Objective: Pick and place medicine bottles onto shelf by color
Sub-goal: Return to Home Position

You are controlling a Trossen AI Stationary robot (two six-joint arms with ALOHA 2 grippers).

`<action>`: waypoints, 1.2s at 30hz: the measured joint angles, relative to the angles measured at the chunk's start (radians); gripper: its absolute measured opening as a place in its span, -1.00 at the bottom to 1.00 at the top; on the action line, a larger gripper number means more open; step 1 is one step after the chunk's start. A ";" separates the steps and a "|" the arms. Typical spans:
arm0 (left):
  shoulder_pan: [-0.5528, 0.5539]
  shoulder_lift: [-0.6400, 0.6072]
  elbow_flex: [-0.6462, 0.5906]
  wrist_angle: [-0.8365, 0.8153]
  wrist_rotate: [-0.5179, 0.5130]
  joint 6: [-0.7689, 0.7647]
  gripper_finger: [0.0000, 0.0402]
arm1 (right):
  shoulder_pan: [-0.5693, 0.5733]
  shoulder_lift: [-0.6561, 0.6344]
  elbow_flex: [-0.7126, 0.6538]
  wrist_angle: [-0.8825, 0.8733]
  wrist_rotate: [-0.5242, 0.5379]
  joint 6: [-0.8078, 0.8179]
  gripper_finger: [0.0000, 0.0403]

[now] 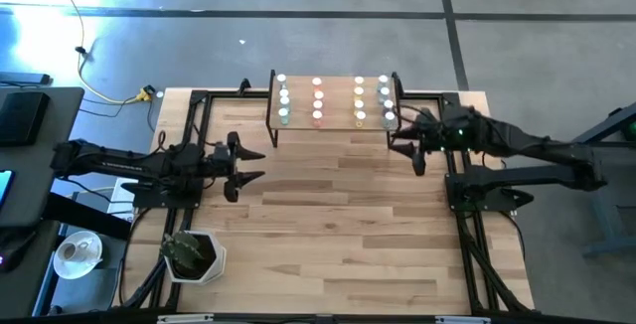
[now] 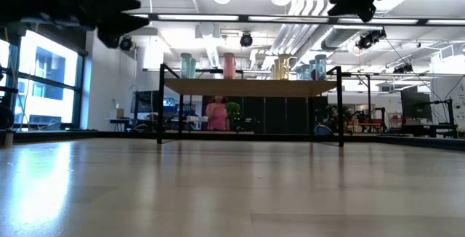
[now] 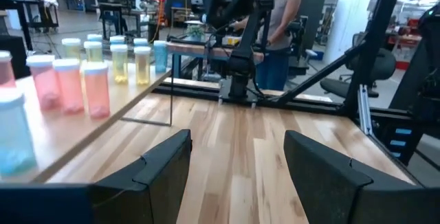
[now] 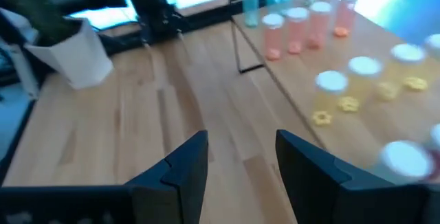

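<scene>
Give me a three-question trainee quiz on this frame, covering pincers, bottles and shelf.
1. True or false: the left pincer and the right pincer are both open and empty.
2. Which bottles on the shelf stand nearest the right pincer? A pink, B blue, C green.
3. Fill in: seen from above, the bottles form ___ colour columns.
Key: 1 true; 2 B; 3 four.
</scene>
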 joint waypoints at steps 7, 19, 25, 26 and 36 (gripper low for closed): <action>0.000 -0.111 -0.124 0.006 0.004 0.000 0.11 | 0.095 -0.102 -0.242 0.212 0.000 0.020 -0.19; 0.000 -0.262 -0.170 -0.031 0.063 0.000 0.11 | 0.220 -0.198 -0.566 0.551 0.092 0.038 -0.19; 0.000 -0.329 -0.170 -0.032 0.051 0.000 0.11 | 0.269 -0.295 -0.636 0.547 0.140 0.056 -0.19; 0.000 -0.342 -0.170 -0.032 0.049 0.002 0.11 | 0.277 -0.319 -0.643 0.548 0.140 0.052 -0.19; 0.000 -0.476 -0.169 -0.082 0.020 0.007 0.11 | 0.291 -0.553 -0.648 0.365 0.142 0.030 -0.19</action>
